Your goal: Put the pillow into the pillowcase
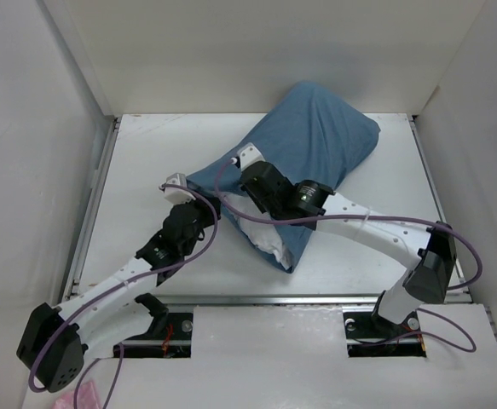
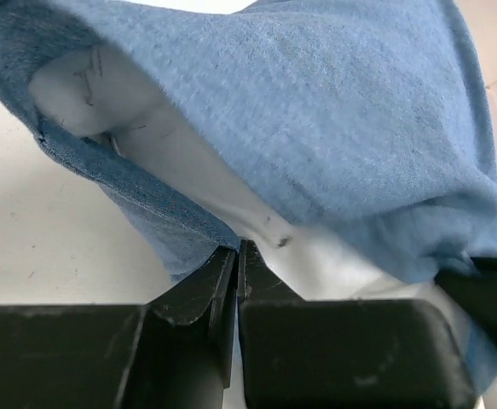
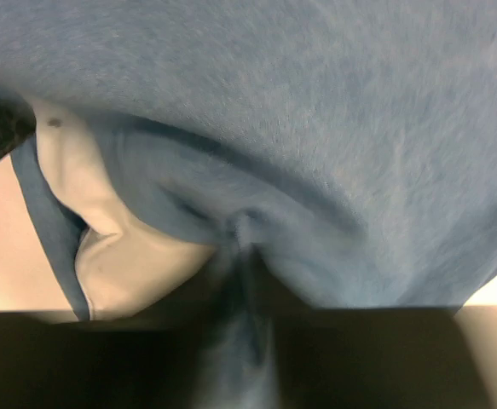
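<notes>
Two tools: both were at the open mouth of the pillowcase [image 1: 316,141], on its near left side.
Left tool [image 2: 235,256]: fingers pressed together, pinching the lower hem of the mouth.
Right tool [image 3: 244,273]: a pucker of blue cloth ran down between its dark fingers, so it looked clamped on a fold of the upper layer.
Pillow [image 1: 269,245]: mostly inside the pillowcase, with only a white end showing at the mouth, near the middle of the worktop [image 1: 146,153].
Pillowcase position: lay diagonally from the centre toward the far right corner, plumped out by its filling.
Handling, pillow: judged light, bulky and springy, so it would squash under a push and swell back, and it offered no firm edge to grip.
Handling, pillowcase: judged thin, limp and prone to bunching, and a mid-cloth pinch would likely drag fabric without widening the mouth.
Where to hold: the hem on opposite sides of the mouth seemed best, so the opening could be drawn over the exposed end.
Hidden: the right tool's fingertips were blurred and buried in cloth.
Cut off: how far the pillow reached into the closed end could not be seen, and the arms covered much of the mouth from above.
</notes>
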Available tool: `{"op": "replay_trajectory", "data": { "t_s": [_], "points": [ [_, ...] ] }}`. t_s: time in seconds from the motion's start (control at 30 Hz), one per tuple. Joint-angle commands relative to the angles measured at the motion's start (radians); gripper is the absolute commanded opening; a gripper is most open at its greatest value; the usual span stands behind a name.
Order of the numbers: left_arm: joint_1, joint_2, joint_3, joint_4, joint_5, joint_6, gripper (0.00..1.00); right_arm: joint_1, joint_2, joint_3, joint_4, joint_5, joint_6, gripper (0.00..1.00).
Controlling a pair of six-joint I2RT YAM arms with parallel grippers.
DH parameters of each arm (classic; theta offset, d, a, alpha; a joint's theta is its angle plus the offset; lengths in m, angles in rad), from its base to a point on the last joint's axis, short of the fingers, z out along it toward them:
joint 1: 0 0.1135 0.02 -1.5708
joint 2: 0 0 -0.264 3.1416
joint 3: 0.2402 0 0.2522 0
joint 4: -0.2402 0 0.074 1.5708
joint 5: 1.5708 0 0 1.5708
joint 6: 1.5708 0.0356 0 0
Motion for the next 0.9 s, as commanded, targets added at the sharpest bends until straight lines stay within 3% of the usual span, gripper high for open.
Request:
{"op": "replay_trajectory", "data": {
  "t_s": [0.0,0.13,0.17,0.27,0.3,0.4,0.53,0.77,0.8,0.87],
  "points": [
    [-0.007,0.002,0.032,0.140,0.005,-0.011,0.00,0.000,-0.002,0.028,-0.006,0.079,0.048,0.00],
    [-0.007,0.074,0.032,0.201,0.042,-0.011,0.00,0.000,-0.037,0.141,-0.032,-0.118,0.069,0.00],
    [-0.007,0.091,0.032,0.218,0.054,-0.020,0.00,0.000,-0.037,0.164,-0.032,-0.286,0.070,0.00],
    [-0.007,0.177,0.061,0.275,0.100,-0.029,0.00,0.011,-0.024,0.264,0.001,-0.598,0.070,0.00],
    [-0.007,0.196,0.070,0.275,0.111,-0.029,0.00,0.023,-0.002,0.342,0.001,-0.779,0.070,0.00],
    [-0.018,0.256,0.095,0.299,0.136,-0.048,0.00,0.023,0.090,0.441,0.001,-0.977,0.070,0.00],
    [-0.039,0.269,0.116,0.290,0.116,-0.048,0.00,0.023,0.147,0.498,0.001,-0.892,0.070,0.00],
    [-0.039,0.158,0.075,0.098,-0.035,-0.108,0.00,0.023,0.159,0.300,0.034,-0.794,0.114,0.00],
    [-0.039,0.125,0.075,-0.009,-0.050,-0.162,0.03,0.023,0.150,0.286,0.034,-0.766,0.114,0.00],
    [-0.039,0.089,0.075,-0.145,-0.101,-0.226,0.25,0.023,0.139,0.265,0.043,-0.680,0.135,0.00]
  ]
}}
